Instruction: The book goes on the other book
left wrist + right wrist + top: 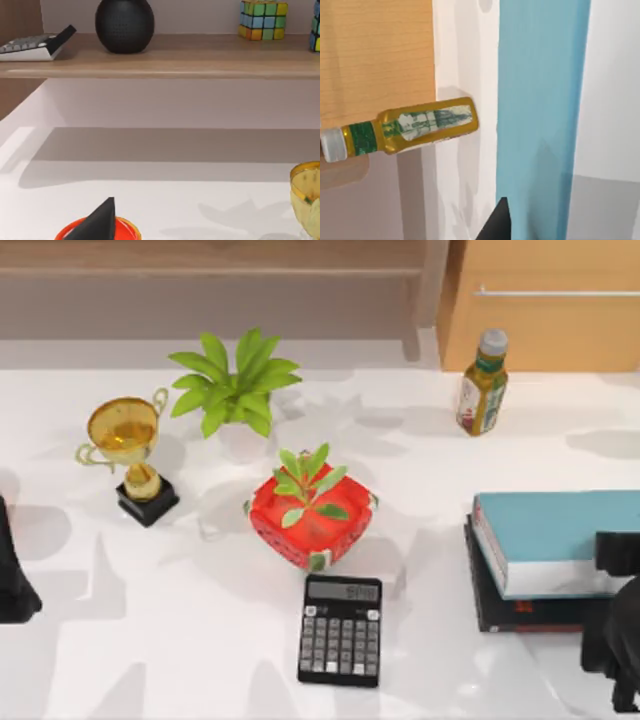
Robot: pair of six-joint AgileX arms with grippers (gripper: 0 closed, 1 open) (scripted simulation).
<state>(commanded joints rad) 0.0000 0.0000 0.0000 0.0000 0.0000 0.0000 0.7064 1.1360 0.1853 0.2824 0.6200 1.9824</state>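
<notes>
trophy (130, 455), plants (235, 390), calculator (340, 630), bottle (483, 383)

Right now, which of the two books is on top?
The thick teal-blue book with white page edges is on top. Beneath it lies the thin black book, showing at its near and left edges, at the table's right.

Two matte-black AgileX arms: the left arm (14, 575) a blocky dark mass, the right arm (618, 625) angular and jointed, each gripper finger tapering to a point.
</notes>
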